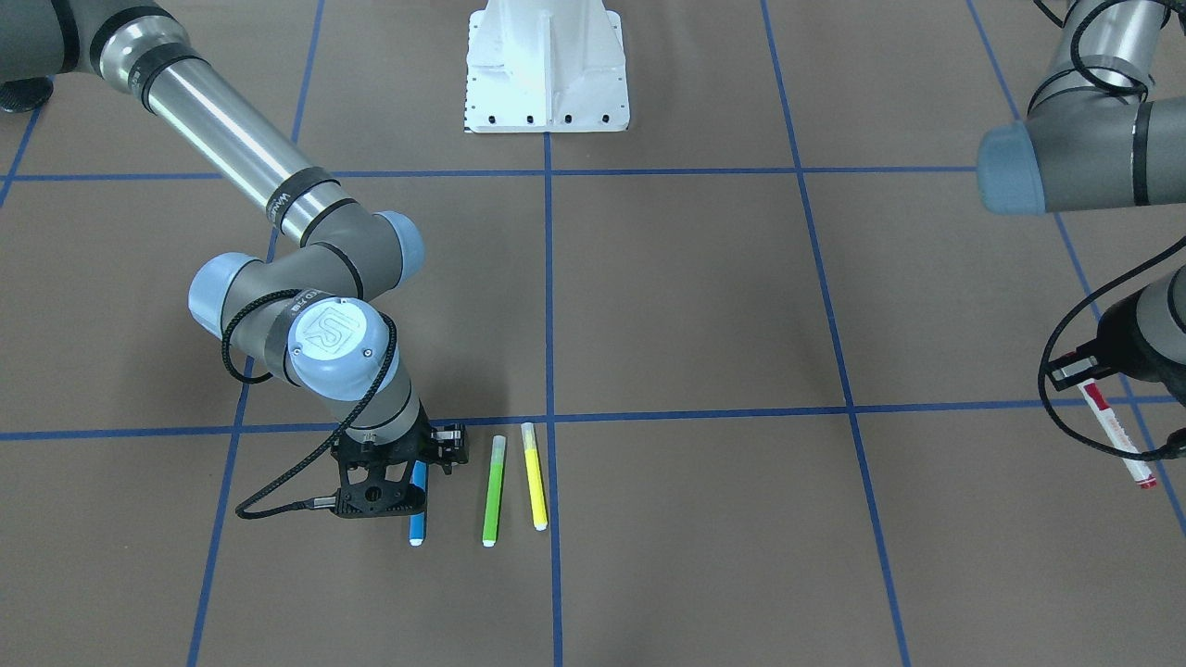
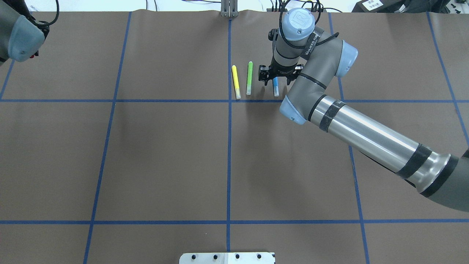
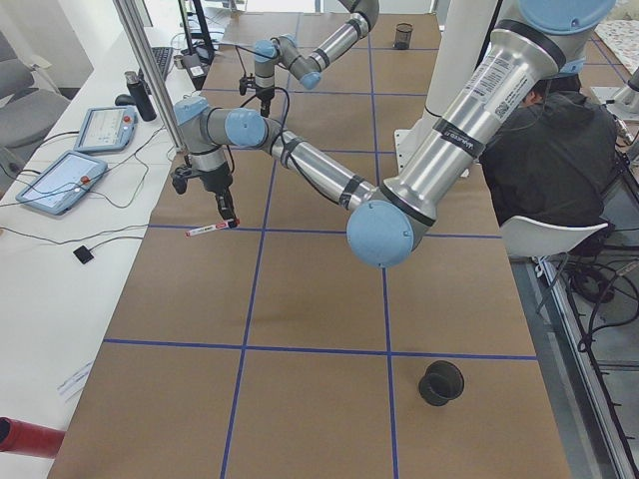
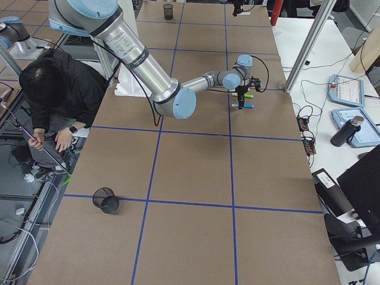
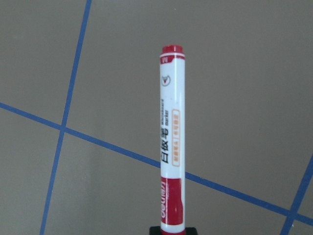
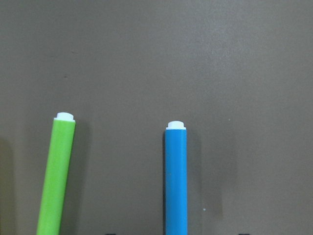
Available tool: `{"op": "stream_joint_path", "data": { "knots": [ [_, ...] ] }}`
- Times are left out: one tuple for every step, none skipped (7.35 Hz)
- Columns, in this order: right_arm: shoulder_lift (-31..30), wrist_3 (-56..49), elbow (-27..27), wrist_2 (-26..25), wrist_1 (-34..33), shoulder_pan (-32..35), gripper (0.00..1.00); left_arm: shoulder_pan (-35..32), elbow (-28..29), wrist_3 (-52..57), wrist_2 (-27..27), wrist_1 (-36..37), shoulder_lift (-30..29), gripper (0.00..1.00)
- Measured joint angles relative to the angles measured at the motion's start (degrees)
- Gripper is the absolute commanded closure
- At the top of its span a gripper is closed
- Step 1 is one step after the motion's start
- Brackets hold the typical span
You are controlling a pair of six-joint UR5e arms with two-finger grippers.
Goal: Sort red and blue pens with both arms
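Note:
The blue pen [image 1: 418,519] lies on the brown table, left of the green marker in the front-facing view. My right gripper [image 1: 417,477] is down over its upper half, open, with a finger on either side of the barrel. In the right wrist view the blue pen [image 6: 176,181] runs straight out from between the fingertips. At the table's far left end my left gripper [image 1: 1079,375] is shut on the cap end of the red pen [image 1: 1116,431]. The red pen [image 5: 171,137] sticks out well above the table; it does not touch the surface.
A green marker [image 1: 492,491] and a yellow marker [image 1: 535,477] lie parallel beside the blue pen. The white base pedestal [image 1: 547,65] stands at the robot's side. A black cup [image 3: 440,382] sits near the left end, another [image 4: 105,200] near the right. A person [image 4: 59,89] sits beside the table.

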Motion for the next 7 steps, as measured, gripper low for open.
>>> {"op": "stream_joint_path", "data": {
  "knots": [
    [0.0,0.0,-0.3,0.0,0.0,-0.2,0.29,0.0,-0.1,0.0,0.0,0.1,0.0,1.0],
    [0.0,-0.1,-0.6,0.0,-0.1,-0.5,0.3,0.0,-0.1,0.0,0.0,0.1,0.0,1.0],
    [0.0,-0.1,-0.7,0.0,-0.1,-0.6,0.31,-0.4,-0.2,0.0,-0.1,0.4,0.2,1.0],
    [0.0,-0.1,-0.8,0.0,0.0,-0.6,0.47,-1.0,-0.8,0.1,-0.2,1.6,0.6,1.0],
    [0.0,-0.1,-0.8,0.0,-0.1,-0.6,0.62,-1.4,-2.4,0.1,-0.3,3.1,1.6,1.0],
    [0.0,0.0,-0.7,0.1,-0.1,-0.6,0.67,-1.6,-4.3,0.1,-0.4,4.1,2.9,1.0],
    [0.0,0.1,-0.5,0.1,-0.1,-0.5,0.74,-1.6,-5.2,0.1,-0.4,4.6,3.5,1.0]
  ]
}}
